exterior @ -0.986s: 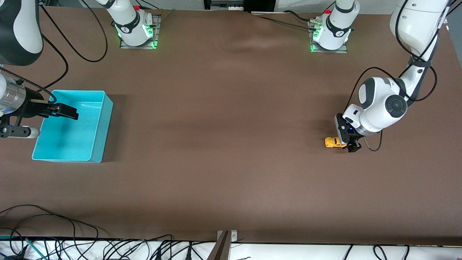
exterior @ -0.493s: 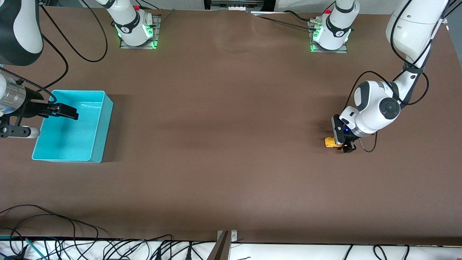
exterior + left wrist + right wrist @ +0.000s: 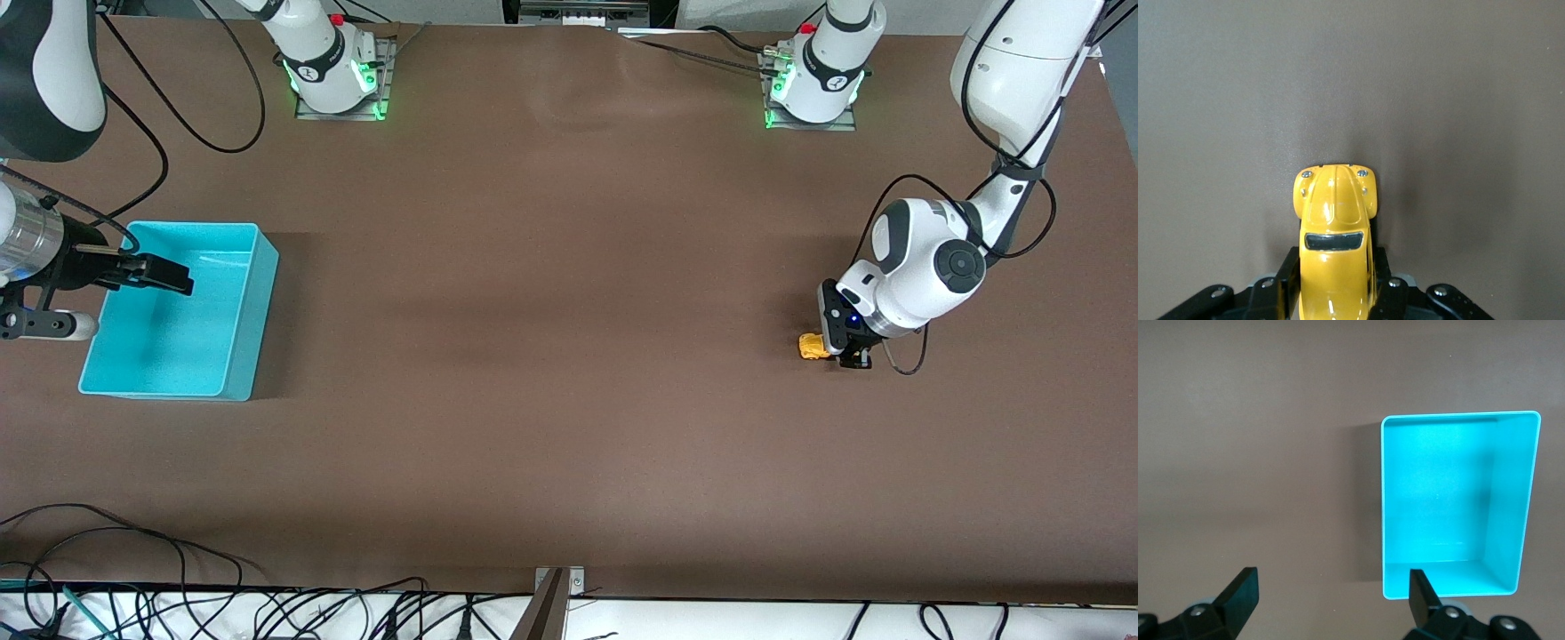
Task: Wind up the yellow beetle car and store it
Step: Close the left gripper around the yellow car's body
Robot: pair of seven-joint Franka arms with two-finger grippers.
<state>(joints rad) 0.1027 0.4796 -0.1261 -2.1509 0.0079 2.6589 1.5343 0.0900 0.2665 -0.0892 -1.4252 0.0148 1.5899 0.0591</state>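
The yellow beetle car (image 3: pixel 812 346) (image 3: pixel 1335 233) sits on the brown table toward the left arm's end. My left gripper (image 3: pixel 845 353) (image 3: pixel 1335 287) is down at the table and shut on the car's sides, a black finger (image 3: pixel 1286 283) pressed against each flank; only the car's end toward the right arm shows past the hand in the front view. My right gripper (image 3: pixel 182 280) (image 3: pixel 1331 597) waits open, high over the turquoise bin (image 3: pixel 253 307) (image 3: pixel 1388 520), with nothing between its fingers (image 3: pixel 1241 590).
The bin stands at the right arm's end of the table with nothing in it. Both arm bases (image 3: pixel 333 67) (image 3: pixel 813 76) stand along the table's edge farthest from the front camera. Loose cables (image 3: pixel 133 569) lie at the edge nearest that camera.
The left gripper has come down a little and closed its fingers on the car, covering more of it. The right arm has not moved.
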